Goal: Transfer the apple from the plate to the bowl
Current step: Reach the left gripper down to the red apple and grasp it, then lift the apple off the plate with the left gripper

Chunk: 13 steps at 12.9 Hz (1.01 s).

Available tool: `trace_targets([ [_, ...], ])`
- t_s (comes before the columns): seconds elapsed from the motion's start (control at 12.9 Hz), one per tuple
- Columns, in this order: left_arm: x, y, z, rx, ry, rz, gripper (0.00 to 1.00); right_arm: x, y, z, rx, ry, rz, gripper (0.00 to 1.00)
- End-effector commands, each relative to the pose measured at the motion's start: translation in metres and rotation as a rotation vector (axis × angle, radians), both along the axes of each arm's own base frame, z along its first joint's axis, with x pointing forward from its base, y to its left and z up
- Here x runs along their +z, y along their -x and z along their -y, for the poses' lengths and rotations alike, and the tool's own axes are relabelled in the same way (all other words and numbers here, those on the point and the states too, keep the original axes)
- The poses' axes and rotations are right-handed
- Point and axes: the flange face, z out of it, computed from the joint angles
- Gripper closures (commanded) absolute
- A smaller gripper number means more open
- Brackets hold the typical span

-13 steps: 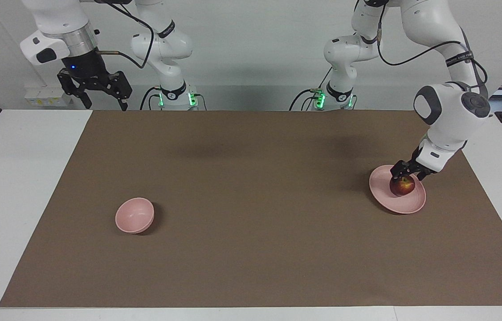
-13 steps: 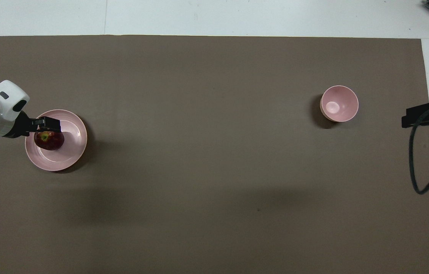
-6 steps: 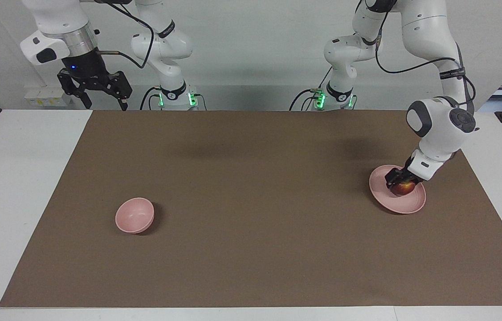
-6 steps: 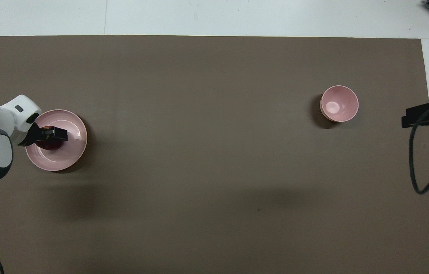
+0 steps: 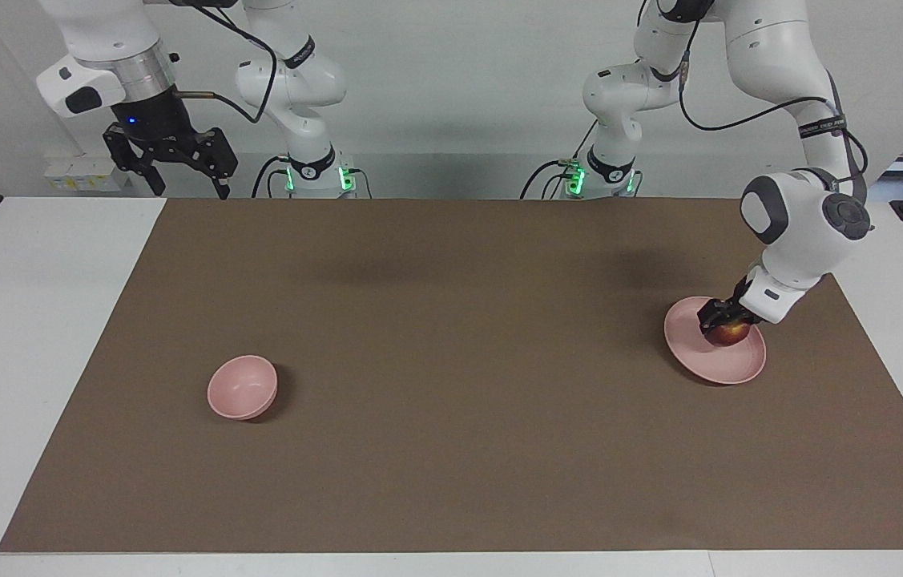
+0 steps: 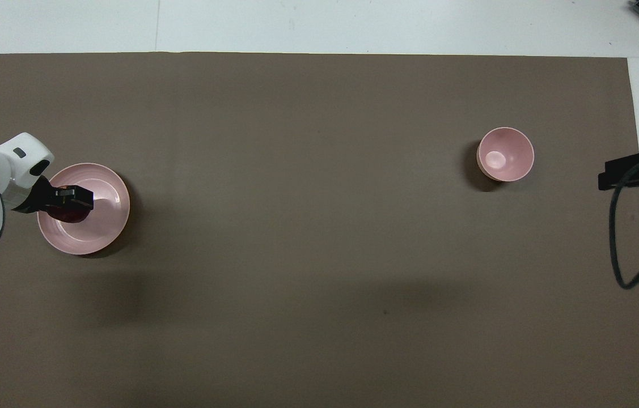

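One apple, one plate, one bowl, and my left gripper (image 5: 722, 320) down on the apple.

My left gripper's fingers sit on either side of the apple (image 5: 731, 333), clamped on it over the plate (image 5: 727, 365) at the left arm's end of the tabletop (image 5: 451, 449). The single bowl (image 5: 242, 387) stands well apart, toward the right arm's end. My right gripper (image 5: 171, 164) waits spread apart, high over its own end of the tabletop.

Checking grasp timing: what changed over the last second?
The left gripper was already over the apple and has come down around it on the plate; closure unclear. Apple, plate, bowl and the waiting right gripper stayed put.
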Motion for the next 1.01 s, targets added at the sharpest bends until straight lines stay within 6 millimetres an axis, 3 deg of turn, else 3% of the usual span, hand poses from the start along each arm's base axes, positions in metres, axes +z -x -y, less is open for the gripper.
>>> trace_targets([
  [0.0,0.033,-0.015,0.003,0.018,0.008,-0.003,1.00,0.002,0.001,0.004,0.021,-0.020,-0.009,0.00],
  [0.31,0.096,-0.042,0.016,-0.027,-0.024,0.000,1.00,0.002,0.001,0.003,0.022,-0.020,-0.009,0.00],
  [0.54,0.103,-0.047,0.048,-0.076,-0.040,0.029,1.00,0.002,0.001,0.004,0.021,-0.020,-0.009,0.00],
  [0.7,0.115,-0.048,0.050,-0.031,-0.043,0.033,1.00,0.002,0.001,0.003,0.022,-0.020,-0.009,0.00],
  [0.93,0.114,-0.049,0.060,-0.029,-0.013,0.041,1.00,0.002,0.001,0.004,0.021,-0.020,-0.009,0.00],
])
